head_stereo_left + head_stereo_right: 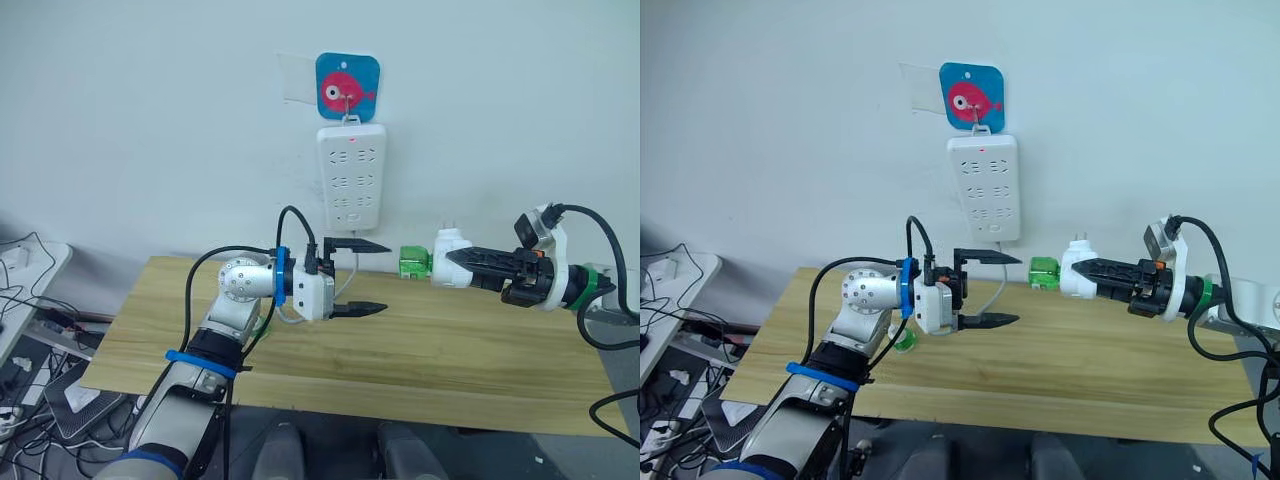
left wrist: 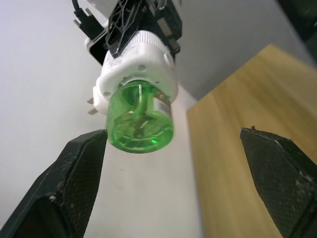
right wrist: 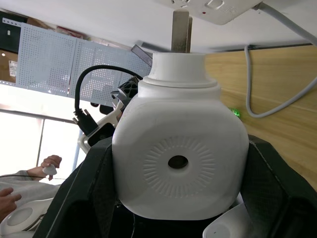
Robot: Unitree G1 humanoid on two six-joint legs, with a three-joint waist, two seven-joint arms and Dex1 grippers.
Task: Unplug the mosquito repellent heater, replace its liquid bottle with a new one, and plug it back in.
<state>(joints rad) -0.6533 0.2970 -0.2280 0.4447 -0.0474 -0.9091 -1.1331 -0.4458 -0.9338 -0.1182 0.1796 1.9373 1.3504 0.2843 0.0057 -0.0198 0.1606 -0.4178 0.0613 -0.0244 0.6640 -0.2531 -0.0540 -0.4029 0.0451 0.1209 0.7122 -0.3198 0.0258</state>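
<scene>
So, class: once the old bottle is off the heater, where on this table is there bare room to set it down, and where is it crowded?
The wooden table is bare along its front edge and across its right half, below the right gripper holding the mosquito repellent heater with the liquid bottle. It is crowded near the left gripper, open, with a cable and a small green thing under that arm.

From the head, my two eye views are looking forward and down over the wooden table [image 1: 420, 350] toward the wall, sharing the same scene. My wrist cameras are sitting close, both facing the mosquito repellent heater [image 3: 178, 158] from opposite ends.
</scene>
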